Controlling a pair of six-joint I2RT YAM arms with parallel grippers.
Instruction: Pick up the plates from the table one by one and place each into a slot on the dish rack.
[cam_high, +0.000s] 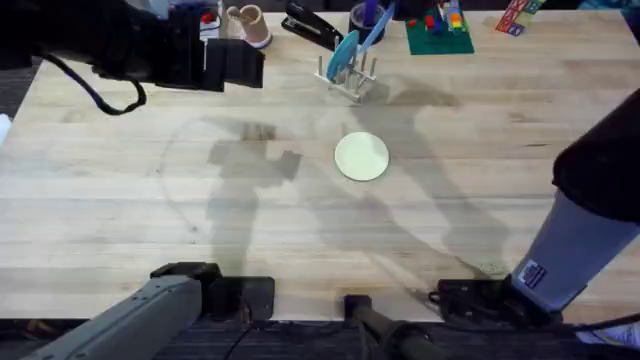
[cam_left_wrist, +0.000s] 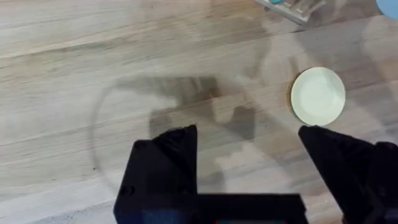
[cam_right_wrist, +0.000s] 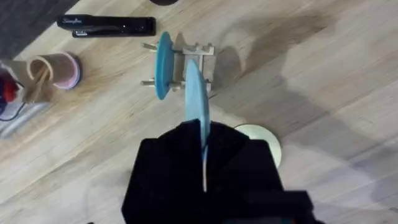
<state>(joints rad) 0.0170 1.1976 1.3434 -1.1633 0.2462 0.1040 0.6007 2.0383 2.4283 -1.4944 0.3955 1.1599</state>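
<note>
We held the light blue plate (cam_right_wrist: 198, 106) clamped in our right gripper (cam_right_wrist: 204, 163) near the rack (cam_right_wrist: 186, 65), probably needing alignment with an empty slot; our left gripper (cam_left_wrist: 249, 146) was spread apart.

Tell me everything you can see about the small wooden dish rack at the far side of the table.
The small pale wooden dish rack has thin upright pegs on a low base and stands on the light wooden table, near its far edge. A teal-blue round plate stands on edge in one slot. The right gripper, shut on a light blue plate, holds it edge-on just short of the rack.
</note>
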